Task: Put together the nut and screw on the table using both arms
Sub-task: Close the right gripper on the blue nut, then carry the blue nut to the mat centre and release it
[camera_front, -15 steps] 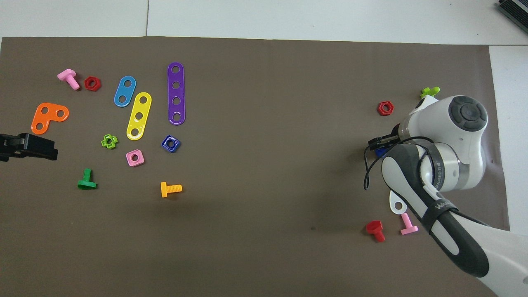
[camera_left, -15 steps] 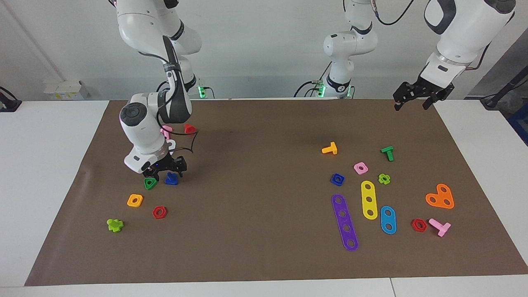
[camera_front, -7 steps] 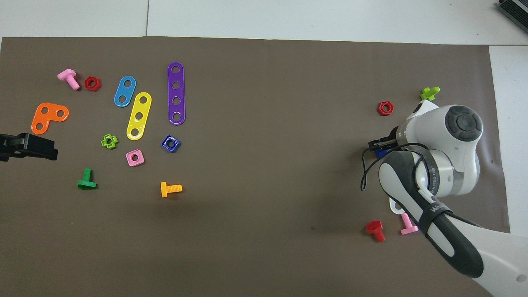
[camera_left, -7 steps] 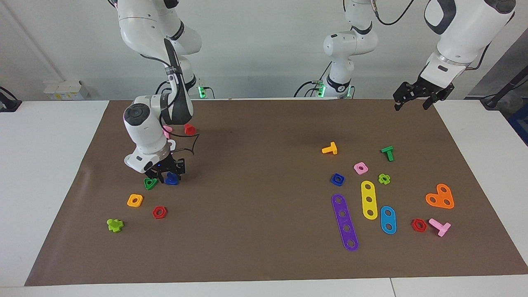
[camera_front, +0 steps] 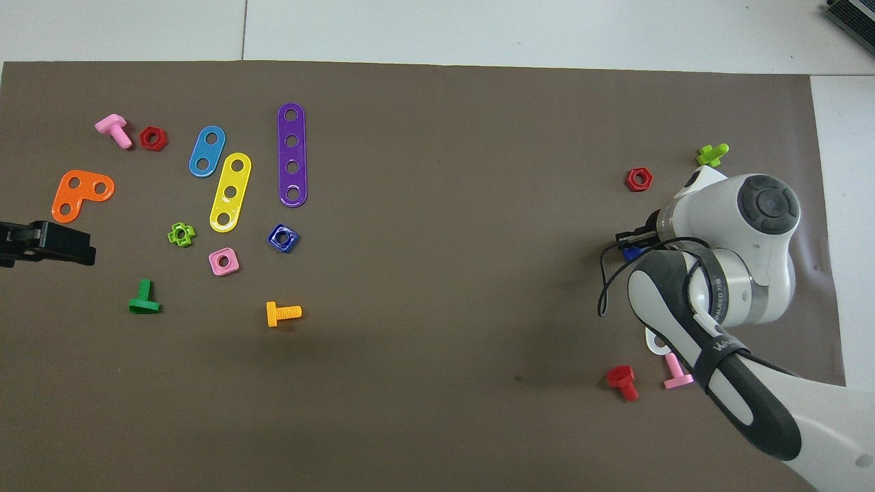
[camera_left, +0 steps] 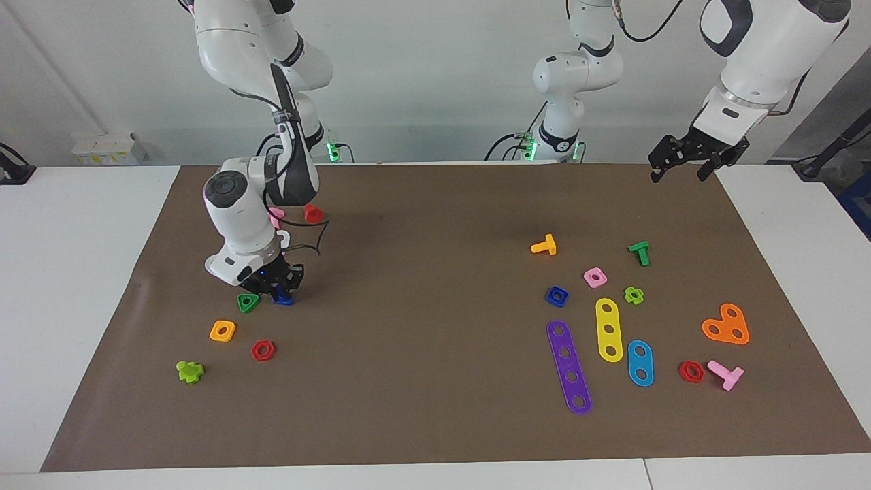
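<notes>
The dark blue screw [camera_left: 282,297] lies on the brown mat [camera_left: 435,224] toward the right arm's end; a sliver of it shows in the overhead view [camera_front: 629,253]. My right gripper [camera_left: 277,288] is down at the mat with its fingers closed in on the screw; the wrist hides most of it from overhead [camera_front: 632,243]. The dark blue nut [camera_left: 556,295] lies flat toward the left arm's end, next to a purple strip, and shows in the overhead view [camera_front: 282,237]. My left gripper [camera_left: 686,162] waits open and empty, raised over the mat's edge [camera_front: 48,242].
A green triangular nut [camera_left: 248,302] lies right beside the screw, with an orange square nut [camera_left: 222,331] and a red hex nut [camera_left: 263,350] close by. A pink nut [camera_left: 595,277], an orange bolt [camera_left: 544,246], a green bolt [camera_left: 639,252] and coloured strips surround the blue nut.
My right gripper's fingers have closed inward from wide apart onto the blue screw, and the wrist has shifted slightly. The left arm has not moved.
</notes>
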Tool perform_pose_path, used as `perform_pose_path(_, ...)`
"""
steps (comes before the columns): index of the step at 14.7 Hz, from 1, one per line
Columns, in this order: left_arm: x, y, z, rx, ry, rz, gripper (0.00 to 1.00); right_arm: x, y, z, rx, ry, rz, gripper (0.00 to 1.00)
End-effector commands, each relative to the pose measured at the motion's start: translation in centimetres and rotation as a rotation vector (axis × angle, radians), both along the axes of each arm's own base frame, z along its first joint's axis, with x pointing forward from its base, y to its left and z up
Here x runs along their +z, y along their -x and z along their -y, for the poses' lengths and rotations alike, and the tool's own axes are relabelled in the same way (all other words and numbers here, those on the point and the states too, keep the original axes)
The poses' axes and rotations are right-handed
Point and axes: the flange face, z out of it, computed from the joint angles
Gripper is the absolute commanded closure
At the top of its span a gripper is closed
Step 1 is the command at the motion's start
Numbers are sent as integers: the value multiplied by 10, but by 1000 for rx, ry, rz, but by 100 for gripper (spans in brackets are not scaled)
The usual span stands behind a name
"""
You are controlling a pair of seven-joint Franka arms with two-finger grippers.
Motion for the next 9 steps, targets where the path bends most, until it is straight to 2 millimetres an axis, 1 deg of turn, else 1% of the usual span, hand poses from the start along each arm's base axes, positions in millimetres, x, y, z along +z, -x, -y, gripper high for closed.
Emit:
perform_pose_path(1, 3, 9, -2, 12, 14, 1, 0, 0, 4, 5, 16, -15, 10, 100)
perform_pose_path(4, 2, 9, -2, 12, 14, 0, 0, 0, 4, 4, 5, -17, 8, 100)
perform_pose_path(7, 2, 9, -2, 12, 14, 0, 0, 5, 2, 3, 4, -17, 7, 100)
perform_pose_path(9, 3, 9, -2, 12, 14, 1, 0, 31, -7, 0, -46, -24, 14, 100)
